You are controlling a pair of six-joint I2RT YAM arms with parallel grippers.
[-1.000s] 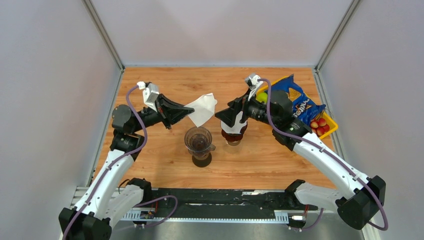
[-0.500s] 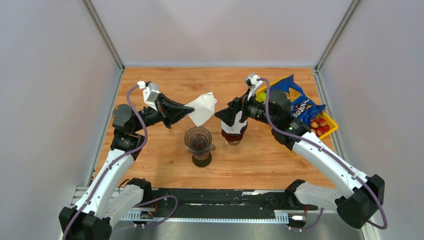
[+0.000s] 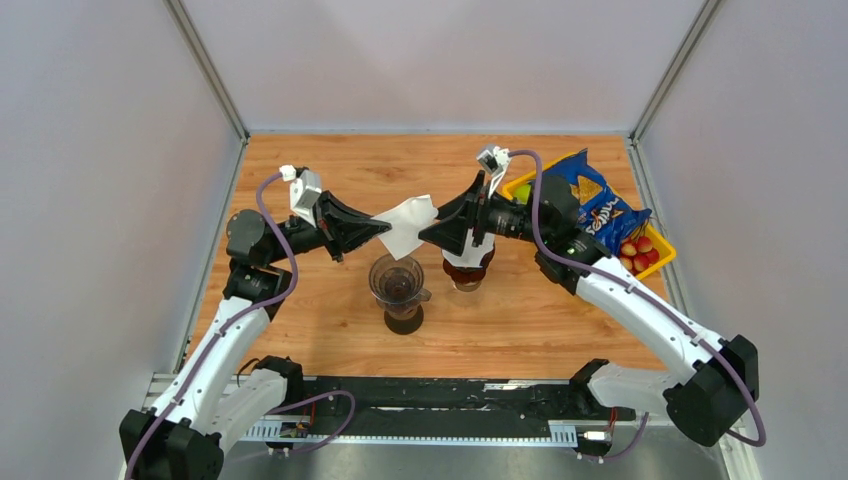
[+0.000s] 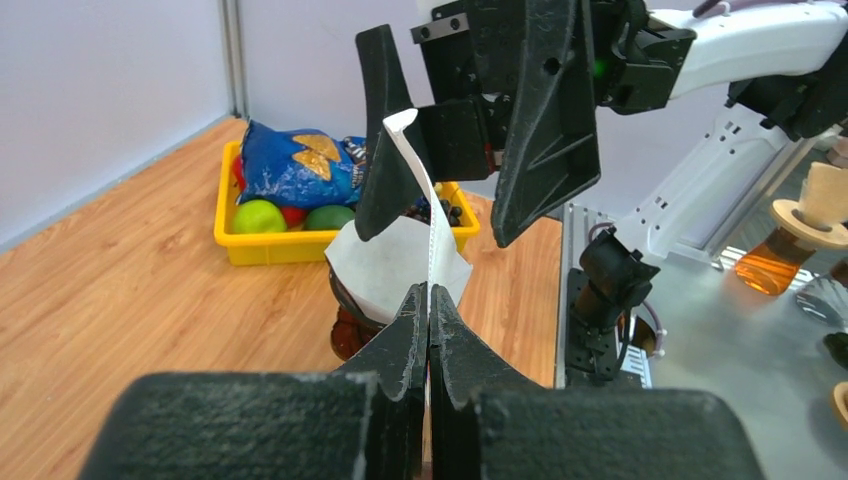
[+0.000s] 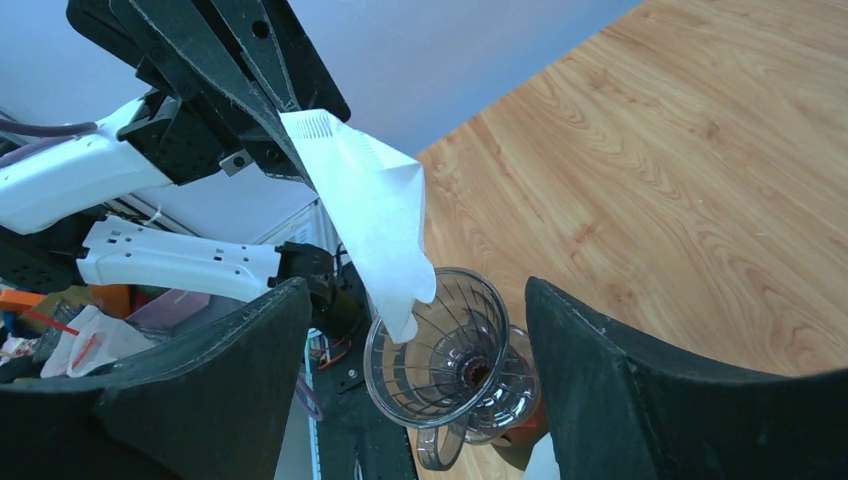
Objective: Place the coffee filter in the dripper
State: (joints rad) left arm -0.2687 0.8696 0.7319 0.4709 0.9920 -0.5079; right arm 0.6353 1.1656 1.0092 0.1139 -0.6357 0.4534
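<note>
So the filter (image 3: pixel 405 225) was held up in the air over the middle of the tabletop (image 3: pixel 330 170), just behind the dripper (image 3: pixel 397 278) and not in it yet. One edge was pinched tight by the left pincer (image 4: pixel 428 300). The right pincer (image 5: pixel 415 285) was spread wide, with the filter's free end hanging between its fingers, ungripped. The dripper was parked toward the near edge, a glass pot (image 3: pixel 467 270) just beside it. A yellow bin (image 3: pixel 665 255) with a chip bag (image 3: pixel 590 200) was seen by the right edge.
</note>
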